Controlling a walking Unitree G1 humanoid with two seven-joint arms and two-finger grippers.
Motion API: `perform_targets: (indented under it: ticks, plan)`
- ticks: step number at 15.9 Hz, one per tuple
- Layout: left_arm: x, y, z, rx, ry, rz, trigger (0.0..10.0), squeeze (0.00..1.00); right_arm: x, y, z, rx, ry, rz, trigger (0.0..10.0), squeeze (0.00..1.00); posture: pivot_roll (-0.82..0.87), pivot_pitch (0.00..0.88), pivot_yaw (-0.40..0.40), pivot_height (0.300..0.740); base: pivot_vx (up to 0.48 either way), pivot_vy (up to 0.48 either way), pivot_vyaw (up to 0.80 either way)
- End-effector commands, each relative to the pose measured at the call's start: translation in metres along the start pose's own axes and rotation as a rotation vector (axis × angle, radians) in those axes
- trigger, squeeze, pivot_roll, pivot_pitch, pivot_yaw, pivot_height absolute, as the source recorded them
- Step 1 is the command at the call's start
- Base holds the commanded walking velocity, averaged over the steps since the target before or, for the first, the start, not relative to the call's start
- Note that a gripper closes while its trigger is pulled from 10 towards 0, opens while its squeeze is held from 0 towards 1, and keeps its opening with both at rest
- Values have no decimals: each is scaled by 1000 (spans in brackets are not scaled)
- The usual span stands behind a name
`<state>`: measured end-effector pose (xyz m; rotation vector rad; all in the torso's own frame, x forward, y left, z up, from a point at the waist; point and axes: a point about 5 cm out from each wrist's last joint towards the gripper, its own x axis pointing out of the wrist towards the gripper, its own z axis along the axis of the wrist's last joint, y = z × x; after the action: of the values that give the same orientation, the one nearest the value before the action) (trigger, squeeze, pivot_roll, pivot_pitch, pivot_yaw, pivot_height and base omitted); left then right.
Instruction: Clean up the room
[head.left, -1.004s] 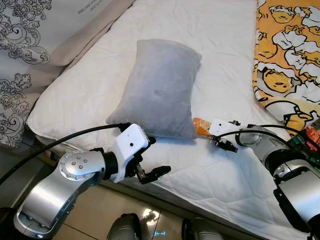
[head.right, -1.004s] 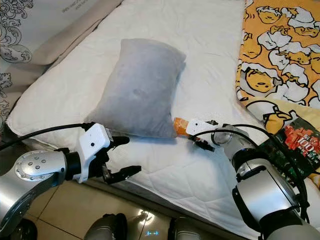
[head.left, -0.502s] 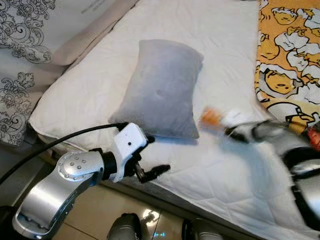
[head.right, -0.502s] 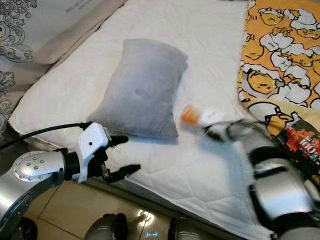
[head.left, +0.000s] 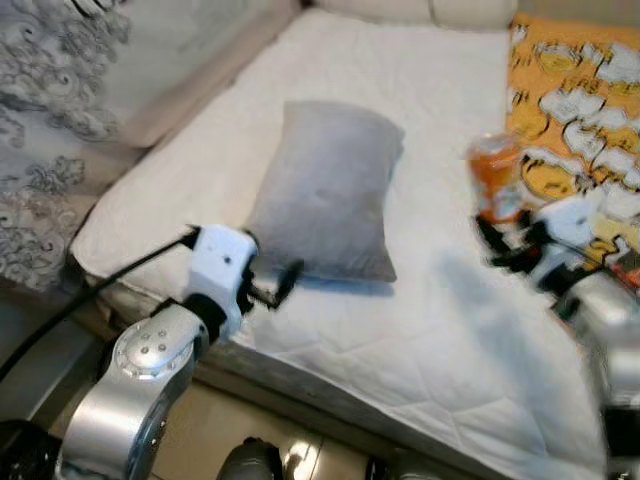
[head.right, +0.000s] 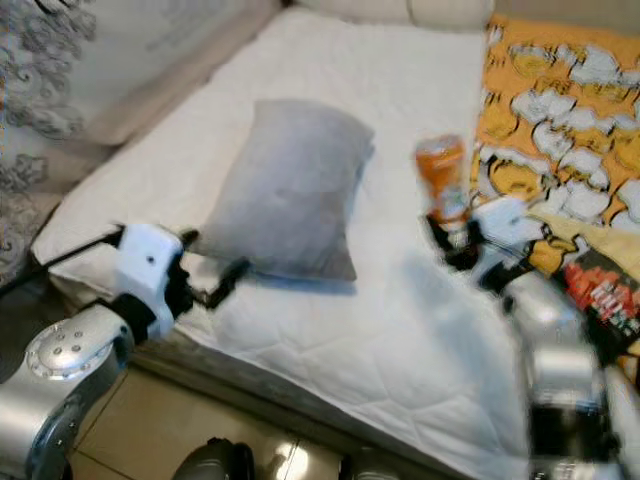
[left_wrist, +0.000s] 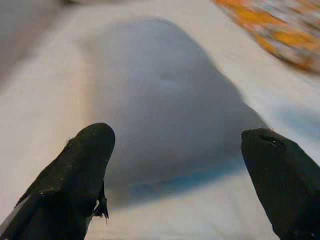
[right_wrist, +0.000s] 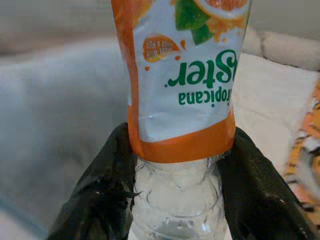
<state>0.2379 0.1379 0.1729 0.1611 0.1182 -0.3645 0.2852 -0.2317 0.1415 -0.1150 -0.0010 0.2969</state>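
Big white bed (head.left: 440, 330) first, with a grey pillow (head.left: 330, 190) lying toward its near left corner and a yellow cartoon blanket (head.left: 570, 110) along the right edge. The left tool (head.left: 272, 290) hovers at the near edge beside the pillow, fingers spread wide with nothing in them. The right tool (head.right: 452, 240) is clamped on an empty-looking plastic bottle (head.right: 441, 176), lifted over the bed's right side. I'd guess it's light, crushable and a bit slick, so gripping the bare ribbed part below the label makes sense

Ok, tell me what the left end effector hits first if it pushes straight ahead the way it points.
Most likely the soft grey pillow lying on the white quilted mattress; the open left end effector faces its near end, though depth is unclear.
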Motion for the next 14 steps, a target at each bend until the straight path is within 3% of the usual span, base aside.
perform_targets:
  ticks: [1,3,4,7,9,11,14]
  plan:
    - [-4,10,1,8,-11,123,10000,0,-2,16,3,61,-19,-6,10000,0,18,49,32,740,0,0,800]
    - [-5,14,-2,42,1,201,10000,0,-6,37,-1,53,3,25,10000,0,22,44,33,740,0,0,800]
    - [-9,21,-11,22,27,281,10000,0,-10,63,-6,121,44,26,10000,0,21,35,25,740,0,0,800]
    - [-16,31,-18,-26,47,376,10000,0,-22,86,-9,221,101,33,10000,0,22,34,25,740,0,0,800]
    - [-15,31,-16,-26,34,384,10000,0,-26,87,-12,257,129,3,10000,0,23,35,32,740,0,0,800]
    - [-13,27,-14,38,-4,358,10000,0,-28,85,-11,246,161,-19,10000,0,14,37,49,740,0,0,800]
    - [-10,24,-18,28,26,380,10000,0,-27,85,-12,233,190,4,10000,0,19,39,46,740,0,0,800]
